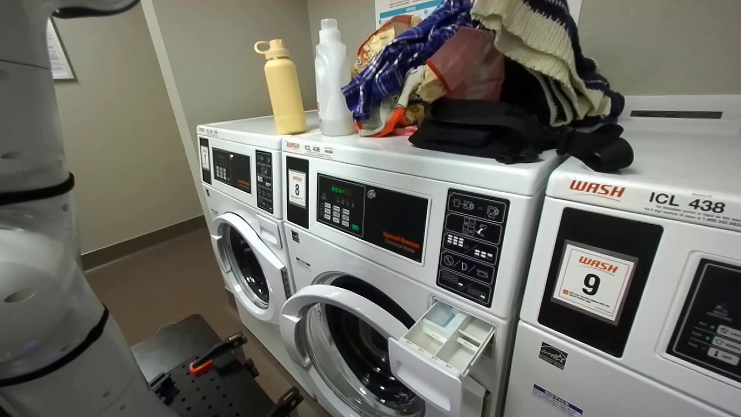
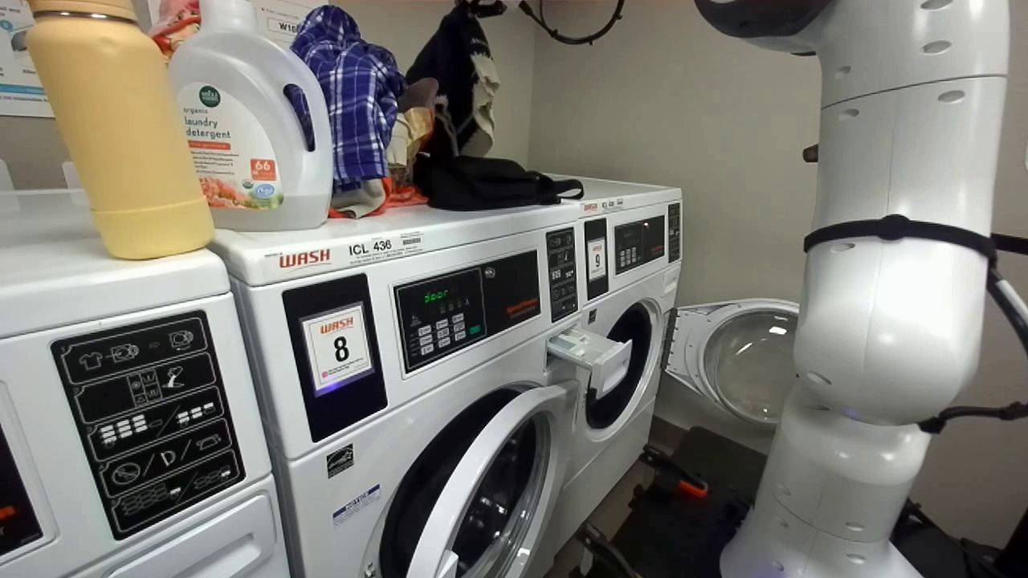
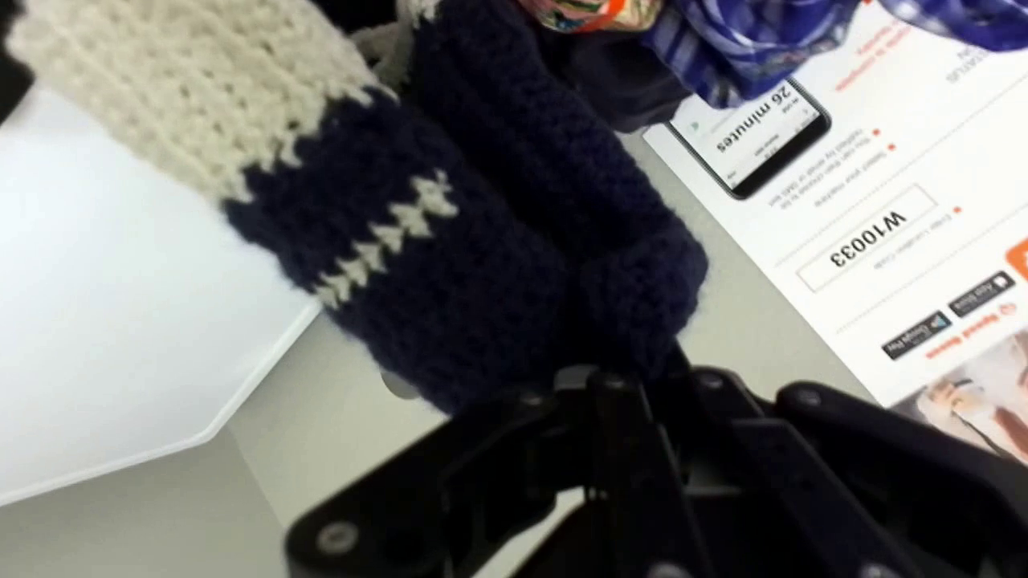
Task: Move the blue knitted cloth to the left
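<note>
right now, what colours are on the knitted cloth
The knitted cloth is navy blue with cream bands, both broad and thin; best seen in the wrist view.

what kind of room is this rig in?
Most likely a shared laundry room: boxy white front-loading washers numbered 8 and 9, a translucent white plastic jug marked "laundry detergent", and a white printed wall poster reading "W10033". The numbering hints at shared rather than private-home use.

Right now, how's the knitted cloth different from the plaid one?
The knitted cloth is chunky, the plaid cloth smoother. The knitted cloth has navy and cream bands; the plaid cloth has pale lines crossing on blue. The gripper holds the knitted cloth, not the plaid cloth. Both show blue.
</note>
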### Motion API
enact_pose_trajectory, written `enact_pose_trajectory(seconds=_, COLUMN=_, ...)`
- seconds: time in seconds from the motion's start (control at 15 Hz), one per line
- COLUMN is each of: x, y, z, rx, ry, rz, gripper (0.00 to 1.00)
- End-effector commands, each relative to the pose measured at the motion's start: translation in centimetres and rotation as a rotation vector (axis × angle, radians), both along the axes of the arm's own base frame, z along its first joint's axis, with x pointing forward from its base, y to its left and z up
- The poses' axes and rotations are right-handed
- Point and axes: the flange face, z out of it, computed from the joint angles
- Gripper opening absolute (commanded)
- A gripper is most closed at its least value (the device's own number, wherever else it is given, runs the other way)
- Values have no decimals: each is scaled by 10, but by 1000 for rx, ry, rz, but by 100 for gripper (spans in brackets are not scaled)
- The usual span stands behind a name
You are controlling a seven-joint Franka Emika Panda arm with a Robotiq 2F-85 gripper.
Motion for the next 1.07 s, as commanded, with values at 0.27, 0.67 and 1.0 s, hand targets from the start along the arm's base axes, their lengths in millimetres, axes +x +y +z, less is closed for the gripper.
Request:
enact_pose_trajectory(seconds=0.27, x=-28, y=82, z=88, rx=-118, ry=-173, rz=-44, gripper=2)
enact_pose_trajectory(seconds=0.67, x=-35, y=153, z=126, rx=-241, ry=-242, rz=-10, gripper=2)
enact_pose_trajectory(seconds=1.0, x=-42, y=225, z=147, rx=-334, ry=-259, rz=19, gripper=2)
